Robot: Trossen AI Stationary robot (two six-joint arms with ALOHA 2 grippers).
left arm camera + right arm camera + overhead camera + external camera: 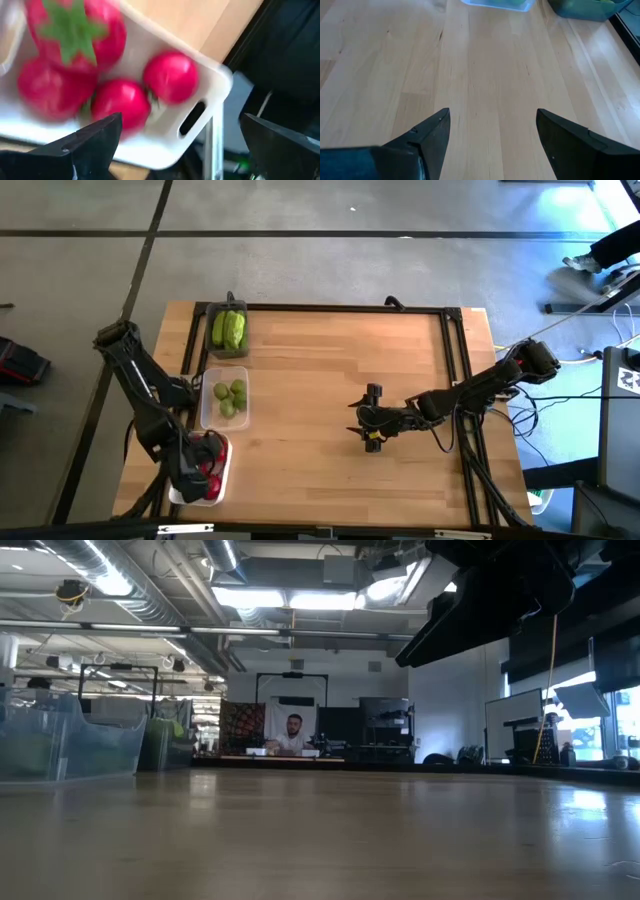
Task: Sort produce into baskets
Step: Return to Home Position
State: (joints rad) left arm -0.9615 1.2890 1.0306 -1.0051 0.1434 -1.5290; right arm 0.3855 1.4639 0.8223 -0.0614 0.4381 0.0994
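Several red tomatoes [120, 102] with green tops lie in the white tray [210, 85] at the table's near left corner, also in the high view [222, 472]. My left gripper [180, 142] hangs open just above that tray, touching nothing. Round green fruits [230, 398] lie in the clear tray [208, 412]. Light-green cucumbers [229, 330] lie in the dark grey tray [227, 307]. My right gripper [492, 137] is open and empty above bare wood, right of the table's middle [372, 418].
A black frame [455, 360] runs along the table's far and right sides. Bare wood [320, 380] lies between the trays and my right gripper. In the low view a person [292, 735] sits far behind the table.
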